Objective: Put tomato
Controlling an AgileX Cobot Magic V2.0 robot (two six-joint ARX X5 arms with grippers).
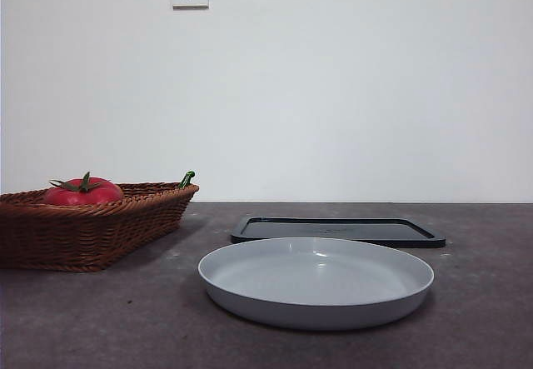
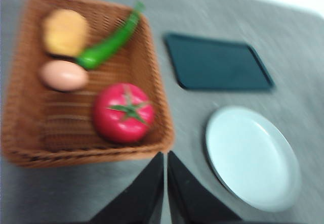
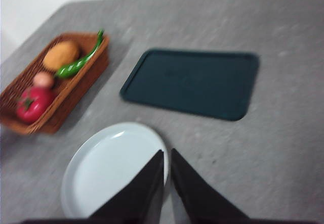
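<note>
Across the front view, at nine o'clock, the glossy red round tomato (image 1: 82,191) sits low in the woven brown wicker basket (image 1: 100,231), well apart from the smooth pale grey plate (image 1: 316,281) and flat dark tray (image 1: 337,231). From my left wrist, my left gripper (image 2: 165,158) hangs clenched, empty, near the basket's rim, probably staged for the pick. From my right wrist, my right gripper (image 3: 167,155) hovers clenched over the plate's edge.
</note>
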